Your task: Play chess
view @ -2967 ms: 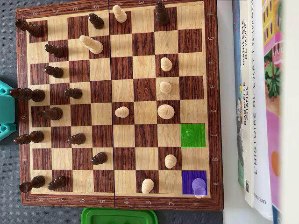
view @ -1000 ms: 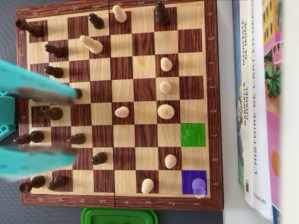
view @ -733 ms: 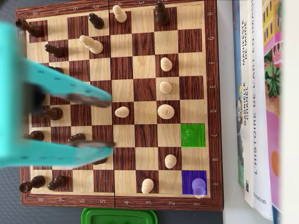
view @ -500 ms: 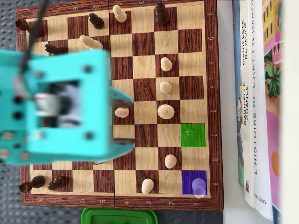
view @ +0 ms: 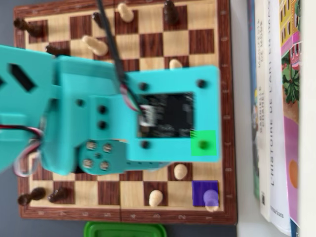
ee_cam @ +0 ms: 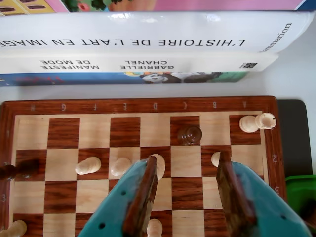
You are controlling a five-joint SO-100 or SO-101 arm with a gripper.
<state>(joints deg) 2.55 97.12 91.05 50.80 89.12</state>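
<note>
The wooden chessboard fills the wrist view. My gripper hangs over it, open and empty, its teal fingers with brown pads about one square apart. A dark piece stands just beyond the gap. White pieces sit by the left finger and the right finger. More white pieces stand at the left and in the far right corner. In the overhead view the teal arm hides the gripper and the middle of the board. A green square and a purple square mark two board squares.
Stacked books lie beyond the board's far edge, at the right in the overhead view. A green container sits off the board's edge and also shows in the wrist view. Dark pieces and white pieces stand around the arm.
</note>
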